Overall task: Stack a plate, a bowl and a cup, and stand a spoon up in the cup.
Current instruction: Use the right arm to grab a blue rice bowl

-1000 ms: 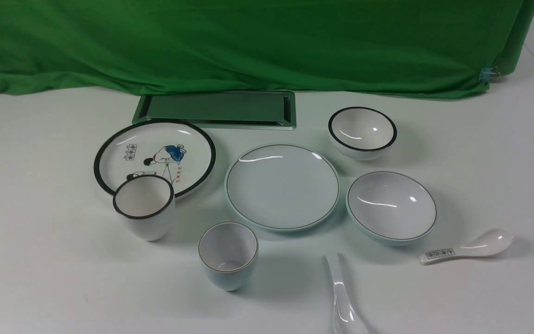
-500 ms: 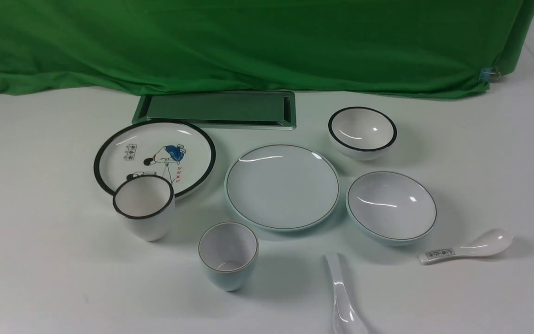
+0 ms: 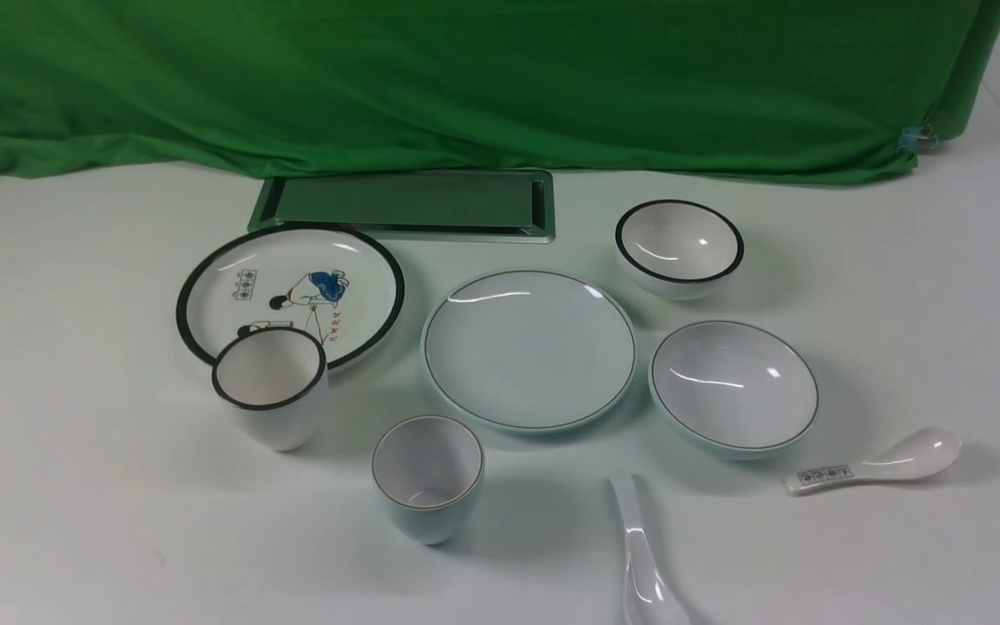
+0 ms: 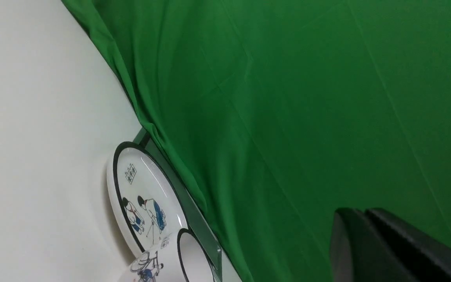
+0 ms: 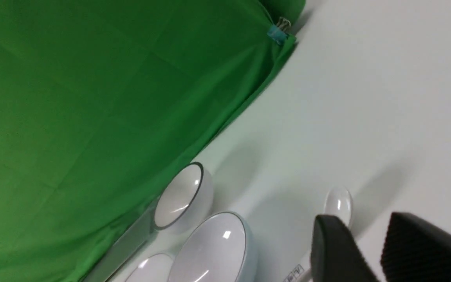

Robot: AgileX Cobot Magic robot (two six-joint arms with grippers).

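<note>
The dark part of the left arm has gone from the table's [image 3: 75, 365] near left corner. The left claw [image 4: 360, 219] is clenched on nothing; the right claw [image 5: 360, 227] stands parted, grasping nothing. The plate [image 3: 529, 349] lies mid-table, the bowl [image 3: 733, 386] just beside it toward the right edge, and the cup [image 3: 427, 476] and spoon [image 3: 643, 555] lie toward the near edge.

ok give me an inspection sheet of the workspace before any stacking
surface: white table, no spills seen
job's things: plate, bowl, cup upright, spoon lying flat; nothing stacked yet
clutter: cartoon plate, black-rimmed cup in front of it, black-rimmed bowl, patterned spoon
grippers: left gripper shut, empty; right gripper open, empty; neither shows in the front view
cables: nothing seen
surroundings: green cloth behind, clip on its corner; metal tray lying on the table
</note>
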